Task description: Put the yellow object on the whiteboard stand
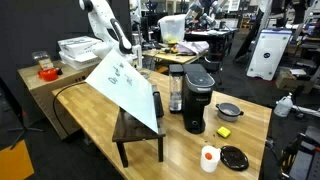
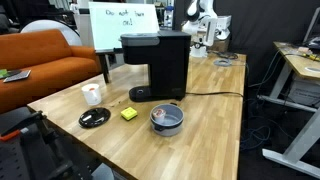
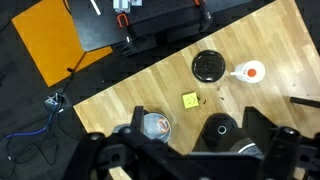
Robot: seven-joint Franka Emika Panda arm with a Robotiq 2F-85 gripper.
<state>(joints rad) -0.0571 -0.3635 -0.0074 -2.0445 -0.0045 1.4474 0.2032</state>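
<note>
The yellow object (image 1: 224, 131) lies flat on the light wooden table, in front of the black coffee maker (image 1: 197, 100); it also shows in the other exterior view (image 2: 129, 114) and in the wrist view (image 3: 190, 100). The whiteboard stand (image 1: 137, 132) is a dark bench on the table and carries the tilted white board (image 1: 125, 82), also seen in an exterior view (image 2: 123, 25). My gripper (image 3: 190, 160) is high above the table, far from the yellow object, with its fingers spread and nothing between them. The arm (image 1: 108, 25) rises behind the board.
A white cup with a small orange object inside, a black round lid (image 1: 234, 157) and a small grey pot (image 1: 229, 110) stand around the yellow object. An orange couch (image 2: 40, 60) is beside the table. A cable (image 2: 215, 92) runs across the tabletop.
</note>
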